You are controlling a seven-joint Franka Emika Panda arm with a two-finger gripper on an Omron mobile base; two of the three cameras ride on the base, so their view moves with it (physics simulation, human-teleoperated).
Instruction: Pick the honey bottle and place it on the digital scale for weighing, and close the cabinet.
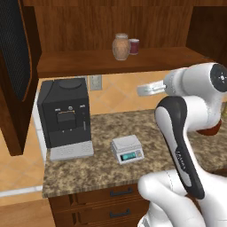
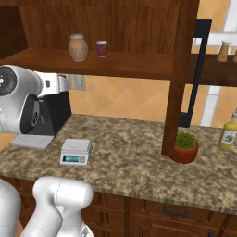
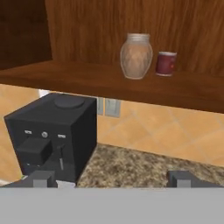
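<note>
The honey bottle [image 1: 120,46] [image 2: 77,47] [image 3: 136,56], a rounded tan jar with a pale lid, stands upright on the open cabinet's lower shelf [image 1: 88,64]. The cabinet doors hang open: one at the left [image 1: 15,62], one with a black bar handle at the right [image 2: 182,69]. The digital scale [image 1: 127,149] [image 2: 75,152] sits on the granite counter with nothing on its top plate. My gripper [image 1: 142,90] [image 2: 65,83] [image 3: 111,179] is open and holds nothing. It hovers above the counter, below shelf level and short of the bottle, pointing toward the back wall.
A small dark red can [image 1: 134,46] [image 3: 166,63] stands just right of the bottle. A black coffee machine [image 1: 65,115] occupies the counter's left end. A potted plant [image 2: 185,146] and a yellow bottle [image 2: 228,132] sit to the right. Drawers [image 1: 119,193] run below the counter.
</note>
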